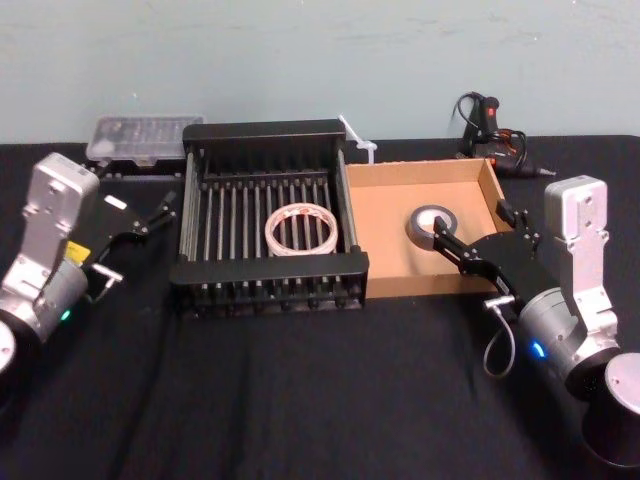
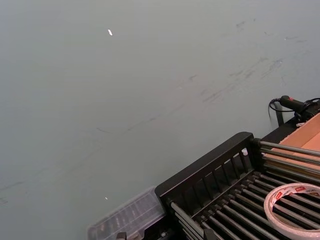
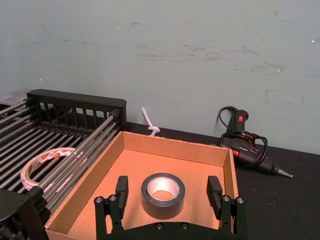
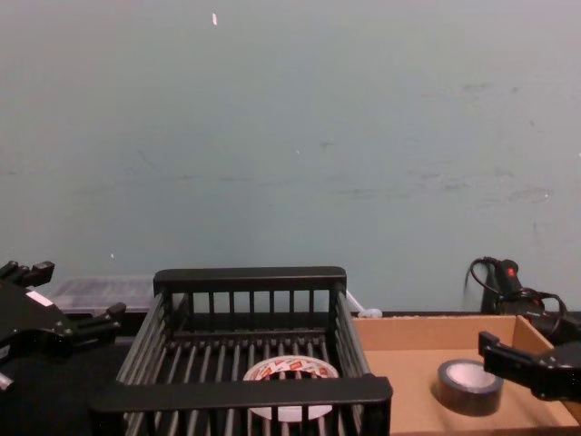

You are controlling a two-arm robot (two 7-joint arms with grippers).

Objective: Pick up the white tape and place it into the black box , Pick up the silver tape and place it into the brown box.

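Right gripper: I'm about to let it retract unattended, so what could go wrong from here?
The right gripper is open, its fingers above and short of the silver tape lying in the brown box. Pulling back low could catch the box's near wall and shift the light tray. The white tape lies flat in the black box, with the left gripper open beside that crate; a swing inward could bump its rim.

Workshop: glue gun (image 3: 247,145), scuffed wall (image 3: 200,55).

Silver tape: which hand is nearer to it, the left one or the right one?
Right. The right hand is open close to the silver tape in the brown box; the left hand is beyond the black box.
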